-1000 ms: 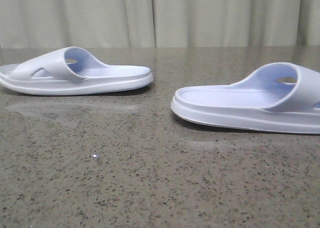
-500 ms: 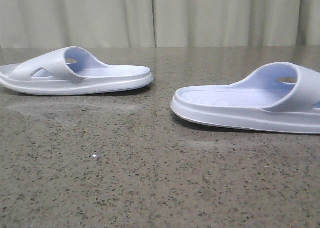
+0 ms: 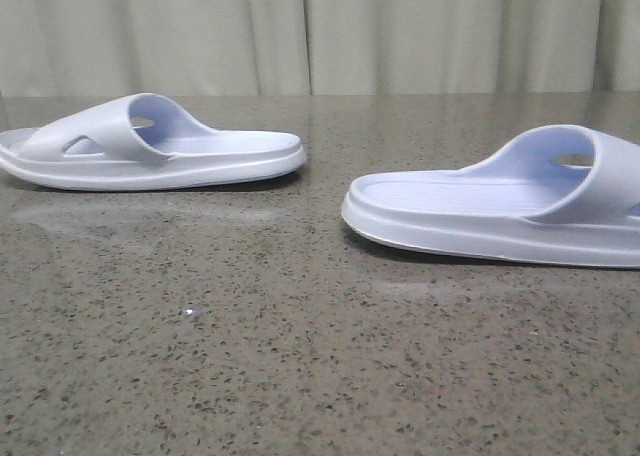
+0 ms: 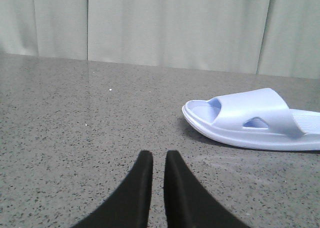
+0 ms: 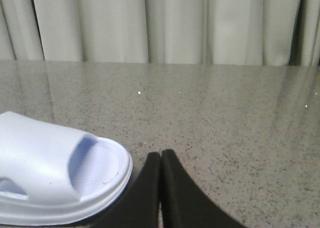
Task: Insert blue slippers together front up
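Note:
Two pale lavender-blue slippers lie flat on the speckled stone table, soles down and apart. The left slipper (image 3: pixel 150 146) lies at the far left. The right slipper (image 3: pixel 500 206) lies nearer, at the right, cut off by the frame edge. No gripper shows in the front view. In the left wrist view my left gripper (image 4: pixel 159 155) is low over bare table, its fingers almost together with a thin slit and nothing between them; a slipper (image 4: pixel 250 120) lies ahead to one side. In the right wrist view my right gripper (image 5: pixel 160 154) is shut and empty, close beside a slipper's (image 5: pixel 50 173) rounded end.
The table (image 3: pixel 300 356) is grey-brown speckled stone. Pale curtains (image 3: pixel 320 31) hang behind its far edge. A faint smear (image 3: pixel 140 216) marks the table in front of the left slipper.

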Controlling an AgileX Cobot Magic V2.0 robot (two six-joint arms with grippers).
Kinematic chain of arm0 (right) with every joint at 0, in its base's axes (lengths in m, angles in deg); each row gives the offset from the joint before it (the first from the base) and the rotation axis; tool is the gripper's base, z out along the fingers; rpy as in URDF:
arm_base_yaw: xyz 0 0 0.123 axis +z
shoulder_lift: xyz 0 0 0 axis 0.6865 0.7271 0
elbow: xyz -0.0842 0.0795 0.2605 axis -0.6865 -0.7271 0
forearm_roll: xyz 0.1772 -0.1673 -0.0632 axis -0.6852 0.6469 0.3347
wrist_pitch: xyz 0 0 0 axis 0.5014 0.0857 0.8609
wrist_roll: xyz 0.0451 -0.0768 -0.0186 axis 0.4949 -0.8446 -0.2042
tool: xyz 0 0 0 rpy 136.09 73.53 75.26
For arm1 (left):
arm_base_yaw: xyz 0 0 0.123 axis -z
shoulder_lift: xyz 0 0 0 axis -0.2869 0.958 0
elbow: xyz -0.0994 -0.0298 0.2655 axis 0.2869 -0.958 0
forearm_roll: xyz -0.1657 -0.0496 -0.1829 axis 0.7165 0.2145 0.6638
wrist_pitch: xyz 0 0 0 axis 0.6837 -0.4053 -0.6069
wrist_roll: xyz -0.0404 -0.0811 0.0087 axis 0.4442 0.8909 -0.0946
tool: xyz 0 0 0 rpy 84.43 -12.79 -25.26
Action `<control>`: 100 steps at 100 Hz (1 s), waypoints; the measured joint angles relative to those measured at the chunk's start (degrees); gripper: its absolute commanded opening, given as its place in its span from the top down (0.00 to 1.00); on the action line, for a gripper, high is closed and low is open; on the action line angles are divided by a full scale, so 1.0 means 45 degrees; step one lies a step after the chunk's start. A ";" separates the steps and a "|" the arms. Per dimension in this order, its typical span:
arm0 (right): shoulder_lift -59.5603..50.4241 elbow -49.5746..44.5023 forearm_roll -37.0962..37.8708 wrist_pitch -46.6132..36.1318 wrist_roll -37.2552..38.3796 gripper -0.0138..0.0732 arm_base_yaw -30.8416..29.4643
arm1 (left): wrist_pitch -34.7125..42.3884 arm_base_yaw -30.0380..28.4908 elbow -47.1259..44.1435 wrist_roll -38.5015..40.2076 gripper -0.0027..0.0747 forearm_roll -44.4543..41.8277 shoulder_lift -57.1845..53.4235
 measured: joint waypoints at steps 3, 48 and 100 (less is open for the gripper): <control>0.0000 0.0000 0.0000 -0.0133 0.0000 0.96 0.0000 | 0.0020 0.0000 0.0000 0.0000 0.95 0.0030 0.0000; 0.0000 0.0000 -0.4549 -0.0937 0.0000 0.96 0.0000 | 0.0908 0.0000 0.0000 0.0000 0.95 0.4938 0.0000; 0.2582 0.2824 -0.6467 0.1129 -0.0373 0.93 0.0000 | -0.0518 0.0000 0.3706 -0.0013 0.95 0.3634 0.3310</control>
